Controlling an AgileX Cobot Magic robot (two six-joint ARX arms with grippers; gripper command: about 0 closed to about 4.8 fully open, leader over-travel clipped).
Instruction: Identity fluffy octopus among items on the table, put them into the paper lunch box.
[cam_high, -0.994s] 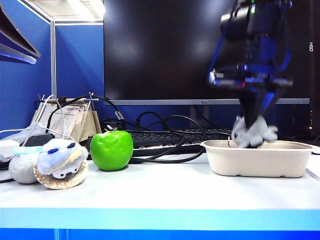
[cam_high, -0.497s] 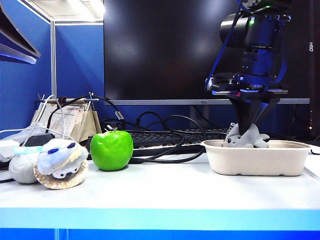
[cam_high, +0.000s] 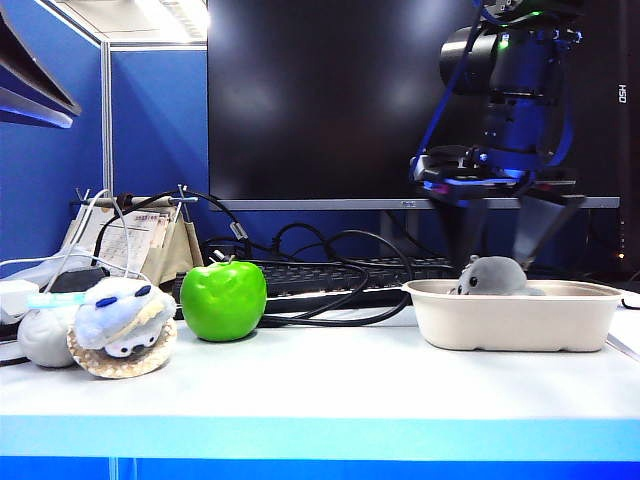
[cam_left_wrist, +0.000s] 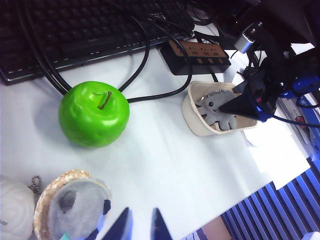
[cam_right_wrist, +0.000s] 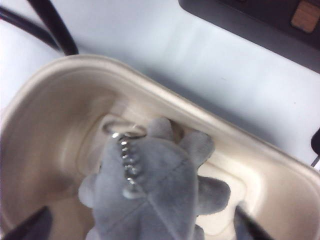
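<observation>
Our right gripper (cam_high: 510, 232) hangs over the paper lunch box (cam_high: 520, 318), jaws apart astride the fluffy octopus (cam_high: 492, 275) lying inside. Our left gripper (cam_left_wrist: 140, 226) hovers above the table (cam_high: 320, 385), jaws slightly apart, empty.

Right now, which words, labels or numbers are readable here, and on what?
"H60", sideways, on the dark panel at the exterior view's right edge; unsure.
Monitor bezel mark: too small.
Papers at far left: blurred.
No text on the right gripper, open over the paper lunch box, or the left gripper, open near the plush bird.
</observation>
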